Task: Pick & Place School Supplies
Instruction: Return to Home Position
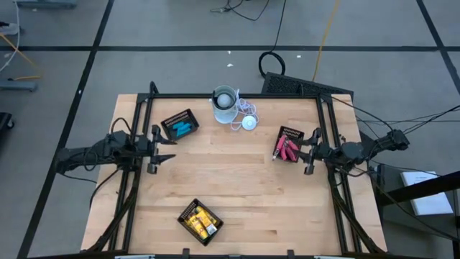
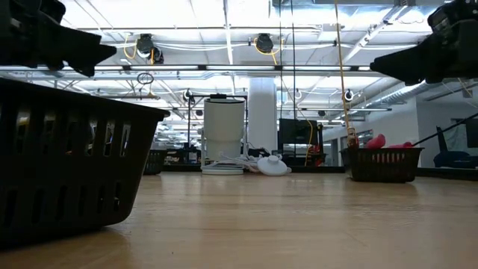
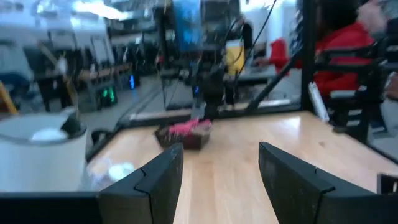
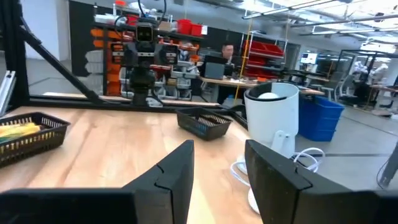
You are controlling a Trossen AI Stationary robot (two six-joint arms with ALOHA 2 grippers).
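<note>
Over the worktop's [image 1: 237, 187] left and right edges, your left pincer [image 1: 167, 150] and right pincer [image 1: 305, 153] hang open, empty. School supplies [image 1: 287, 148] lie in three trays [image 1: 184, 214]; retract both arms level, clear of their rims.

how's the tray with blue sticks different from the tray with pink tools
The blue-stick tray, by the left gripper, lies slanted crosswise; the pink-tool tray, by the right gripper, lies nearly lengthwise. One holds light-blue sticks, the other pink tools. Both are black mesh.
</note>
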